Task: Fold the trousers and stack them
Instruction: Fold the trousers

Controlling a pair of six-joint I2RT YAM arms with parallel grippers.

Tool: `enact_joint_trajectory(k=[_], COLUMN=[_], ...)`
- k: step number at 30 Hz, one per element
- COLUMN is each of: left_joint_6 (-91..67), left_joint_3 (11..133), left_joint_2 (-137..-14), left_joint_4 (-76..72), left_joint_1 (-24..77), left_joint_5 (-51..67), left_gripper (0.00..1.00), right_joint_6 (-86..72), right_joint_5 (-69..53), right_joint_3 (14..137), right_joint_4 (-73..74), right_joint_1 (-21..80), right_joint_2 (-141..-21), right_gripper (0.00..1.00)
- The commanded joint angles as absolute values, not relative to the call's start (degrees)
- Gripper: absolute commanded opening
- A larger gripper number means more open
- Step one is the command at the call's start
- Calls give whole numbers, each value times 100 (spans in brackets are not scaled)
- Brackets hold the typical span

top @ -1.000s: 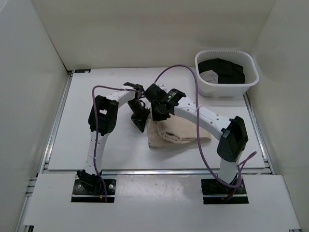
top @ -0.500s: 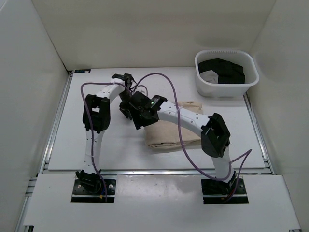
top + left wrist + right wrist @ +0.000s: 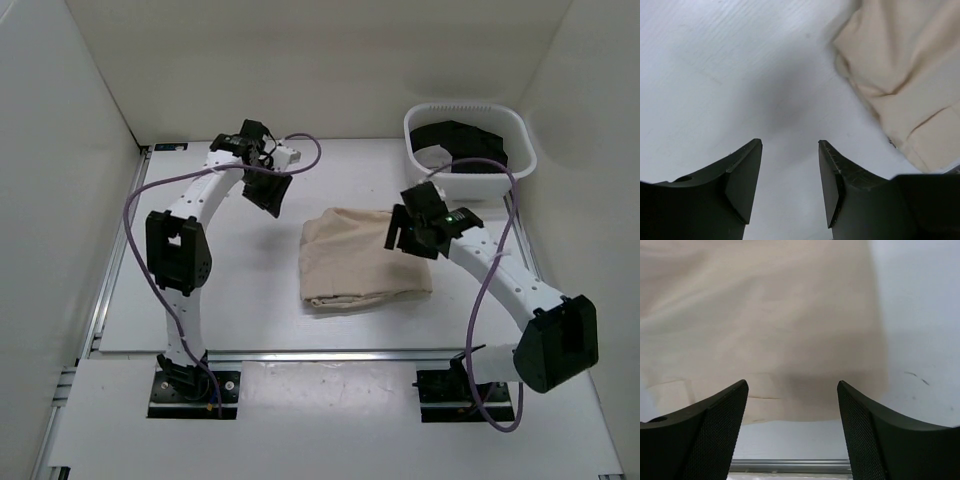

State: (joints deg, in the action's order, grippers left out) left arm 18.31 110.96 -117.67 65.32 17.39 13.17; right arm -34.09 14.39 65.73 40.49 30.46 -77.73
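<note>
Left gripper hangs above bare table, just off the far left corner of the trousers. Its jaws stand moderately apart and hold nothing. Right gripper hovers over the right edge of the trousers, jaws wide apart and empty. Its wrist view shows beige cloth beneath the fingers and bare table to the right. The trousers lie flat at table centre, folded into a rough rectangle, wrinkled, with layered edges along the near side. A white basket sits at the far right corner, apart from the trousers, and contains dark cloth.
</note>
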Motion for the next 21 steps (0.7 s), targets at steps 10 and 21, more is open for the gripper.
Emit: enact_joint_trajectory(k=[10, 21], left_joint_6=[1925, 1908], left_joint_3=[11768, 11504], left_joint_2=[-12927, -13254], left_joint_4=[6231, 6170], left_joint_1=[2751, 2752], left_joint_5=[2011, 1540], left_gripper=[70, 15], right_joint_6=[-2865, -2927], right_joint_5=[-650, -1045], right_joint_3=[4863, 3815], right_joint_4=[3340, 2874], right_joint_1=[1134, 519], right_joint_2=[-7673, -7972], right_gripper=[83, 5])
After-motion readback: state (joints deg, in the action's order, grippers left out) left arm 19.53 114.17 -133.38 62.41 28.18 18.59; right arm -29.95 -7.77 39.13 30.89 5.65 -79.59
